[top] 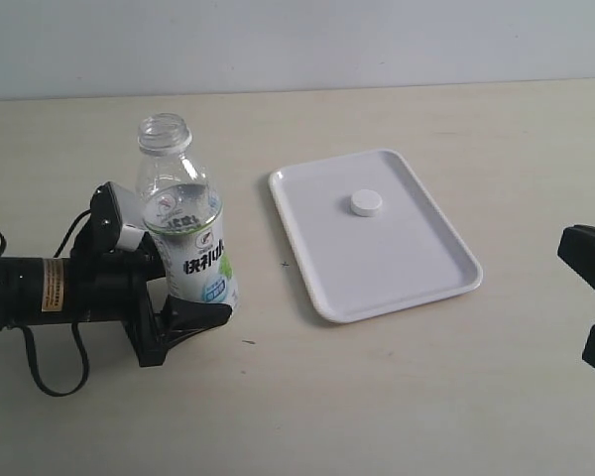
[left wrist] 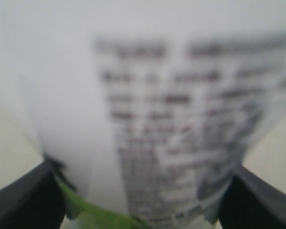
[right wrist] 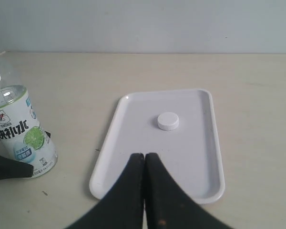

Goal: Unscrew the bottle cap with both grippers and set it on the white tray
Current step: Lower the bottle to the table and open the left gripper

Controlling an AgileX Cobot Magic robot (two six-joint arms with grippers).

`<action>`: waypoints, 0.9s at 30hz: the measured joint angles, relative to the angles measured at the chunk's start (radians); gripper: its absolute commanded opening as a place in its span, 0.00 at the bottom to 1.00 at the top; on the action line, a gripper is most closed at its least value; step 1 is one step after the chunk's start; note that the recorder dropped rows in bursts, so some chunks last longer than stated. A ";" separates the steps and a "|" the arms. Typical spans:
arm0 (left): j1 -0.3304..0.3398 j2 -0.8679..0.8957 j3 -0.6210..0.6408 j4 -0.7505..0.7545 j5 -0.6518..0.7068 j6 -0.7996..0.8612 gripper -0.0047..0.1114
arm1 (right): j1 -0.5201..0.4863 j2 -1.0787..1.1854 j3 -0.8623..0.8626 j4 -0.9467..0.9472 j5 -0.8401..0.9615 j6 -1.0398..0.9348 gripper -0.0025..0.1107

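The bottle cap [top: 366, 203] lies flat on the white tray [top: 397, 268], in the tray's far half and clear of the rim. It is off the bottle [top: 193, 238], whose threaded neck stands open. The bottle is upright on the worktop [top: 426, 397], beside the tray's left edge but not touching it.

My left end effector [top: 188, 297] is clamped on the bottle's lower, labelled part, one finger on each side. In my left wrist view the blurred label fills nearly everything, with a dark finger at either side of it.

My right end effector [right wrist: 144, 157] holds nothing. Its two fingers are pressed together with only a thin seam between them. It hangs in the air to the right of the tray, pointing toward the cap and well apart from it.
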 measured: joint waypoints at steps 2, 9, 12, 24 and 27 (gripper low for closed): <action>0.000 0.000 0.000 -0.009 0.000 0.000 0.04 | 0.000 0.000 0.000 0.000 0.000 0.000 0.02; 0.000 0.000 0.000 -0.027 0.000 0.030 0.10 | 0.000 0.000 0.000 0.000 0.000 0.000 0.02; 0.000 0.000 0.000 -0.034 0.000 0.028 0.23 | 0.000 0.000 0.000 0.000 0.000 0.000 0.02; 0.000 0.000 0.000 -0.036 0.016 -0.011 0.61 | 0.000 0.000 0.000 0.000 0.000 0.000 0.02; 0.000 0.000 0.000 -0.043 0.018 -0.013 0.65 | 0.000 0.000 0.000 0.000 0.000 0.000 0.02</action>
